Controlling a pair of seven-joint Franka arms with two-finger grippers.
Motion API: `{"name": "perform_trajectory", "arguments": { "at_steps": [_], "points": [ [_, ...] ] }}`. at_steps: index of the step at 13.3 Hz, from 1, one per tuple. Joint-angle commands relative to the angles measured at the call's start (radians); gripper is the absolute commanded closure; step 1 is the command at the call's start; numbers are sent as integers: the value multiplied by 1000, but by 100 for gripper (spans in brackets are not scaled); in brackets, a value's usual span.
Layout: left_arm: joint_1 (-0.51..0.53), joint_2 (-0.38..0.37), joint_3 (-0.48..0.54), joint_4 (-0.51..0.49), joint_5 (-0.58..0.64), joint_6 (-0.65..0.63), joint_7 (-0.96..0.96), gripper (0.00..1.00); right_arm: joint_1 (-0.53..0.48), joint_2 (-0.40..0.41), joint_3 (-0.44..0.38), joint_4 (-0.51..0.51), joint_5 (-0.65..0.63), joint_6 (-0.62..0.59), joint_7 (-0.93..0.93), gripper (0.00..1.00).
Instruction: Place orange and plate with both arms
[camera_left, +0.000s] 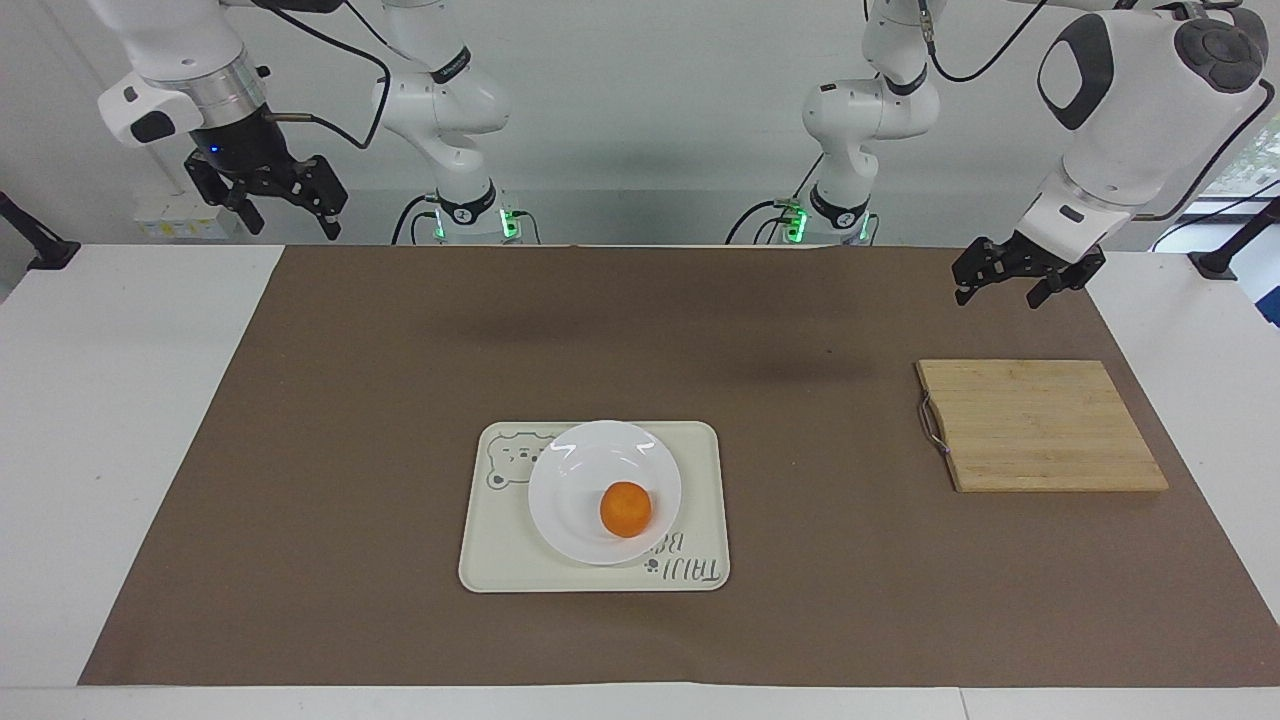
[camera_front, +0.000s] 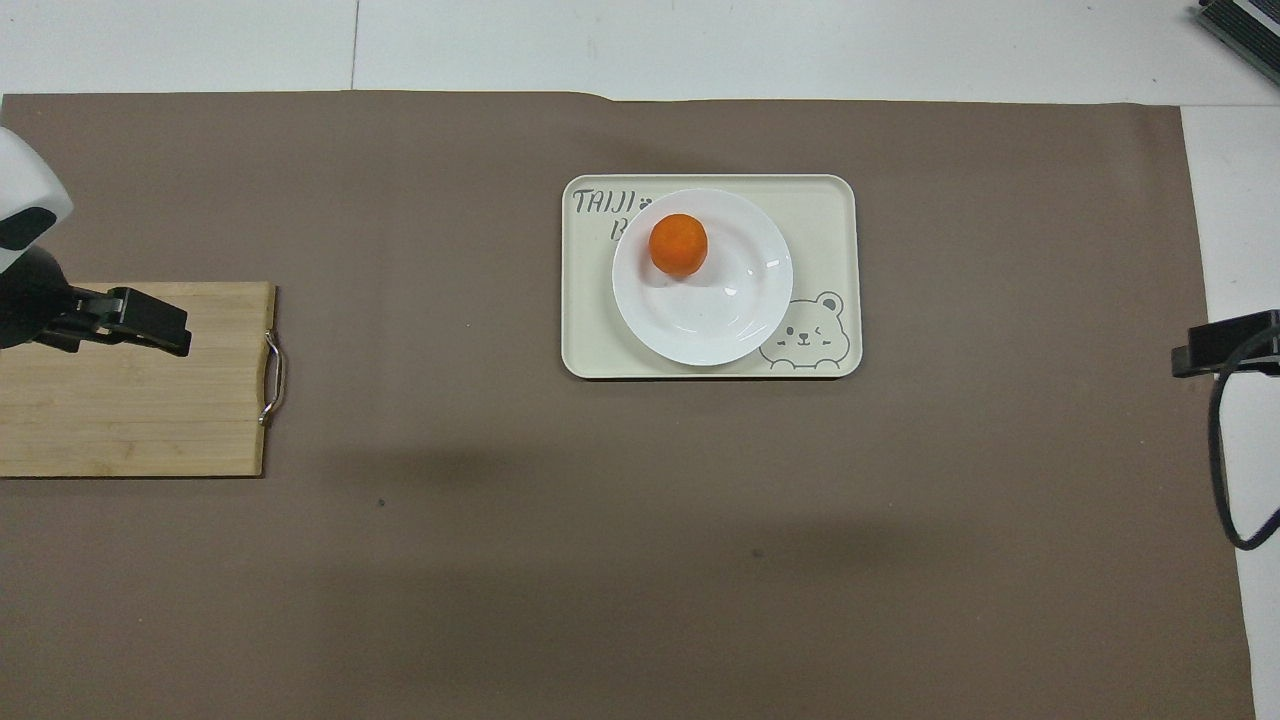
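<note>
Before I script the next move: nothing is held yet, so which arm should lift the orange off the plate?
Probably left. The left gripper hovers with open jaws by the cutting board, a likely drop spot. The right gripper waits near the table's edge. The orange on the plate sits between both.

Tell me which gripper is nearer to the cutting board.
Left. The left gripper hangs open above the cutting board, over its half farther from the robots. The right gripper, also open, is raised at the right arm's end of the table, well away from it.
</note>
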Motion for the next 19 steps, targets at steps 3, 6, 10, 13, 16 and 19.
{"name": "perform_trajectory", "arguments": {
  "at_steps": [3,6,10,13,16,19],
  "points": [
    [6,-13,-3,0,19,-18,13,0,-9,-29,19,-37,-5,39,26,0],
    [6,-13,-5,0,19,-15,13,0,-9,-23,18,-36,-1,40,26,0],
    [4,-13,-5,0,19,-17,13,0,-16,-12,10,-11,30,27,47,0],
    [0,-12,-5,4,21,-10,21,0,-15,-12,10,-14,27,37,38,0],
    [3,-12,-5,15,18,-4,114,0,16,-7,-5,-13,21,39,41,0],
    [6,-30,6,17,14,-20,133,0,73,-4,-84,-11,19,42,40,0]
  ]
}}
